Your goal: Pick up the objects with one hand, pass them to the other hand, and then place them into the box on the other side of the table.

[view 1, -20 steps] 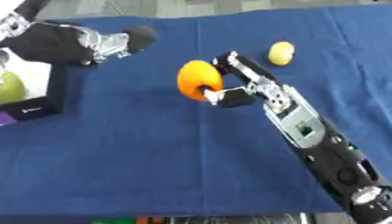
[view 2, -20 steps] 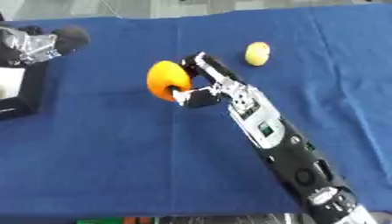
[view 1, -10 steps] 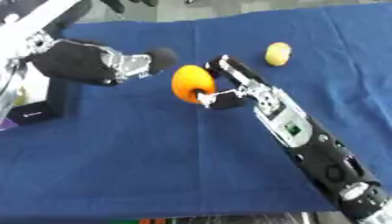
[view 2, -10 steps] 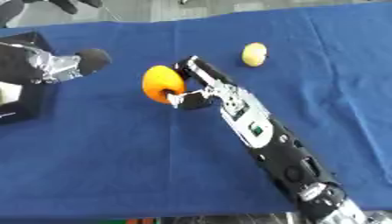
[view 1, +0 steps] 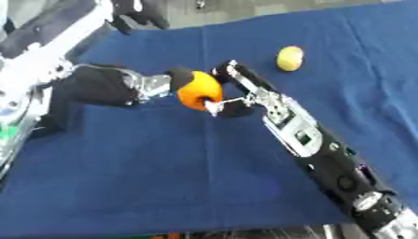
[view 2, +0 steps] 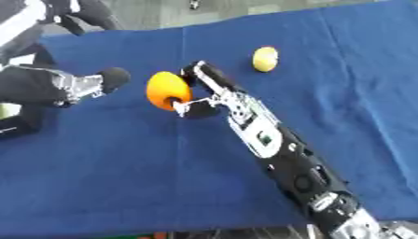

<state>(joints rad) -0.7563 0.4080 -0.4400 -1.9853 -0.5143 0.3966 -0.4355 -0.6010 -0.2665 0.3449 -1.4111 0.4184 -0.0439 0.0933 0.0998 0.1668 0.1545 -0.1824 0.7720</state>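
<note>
orange fruit [view 2: 166,89] sits clamped in the right hand [view 2: 198,95], fingers curled round it above the blue cloth [view 2: 147,172]. left hand [view 1: 155,85] reaches in higher up, fingertips clear of the fruit; its grip is unclear. yellow fruit [view 1: 289,58] lies beyond the right hand.

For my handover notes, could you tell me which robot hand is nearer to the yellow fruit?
The right robot hand, holding the orange, is nearer; the yellow fruit lies beyond it. The left robot hand is further left.
</note>
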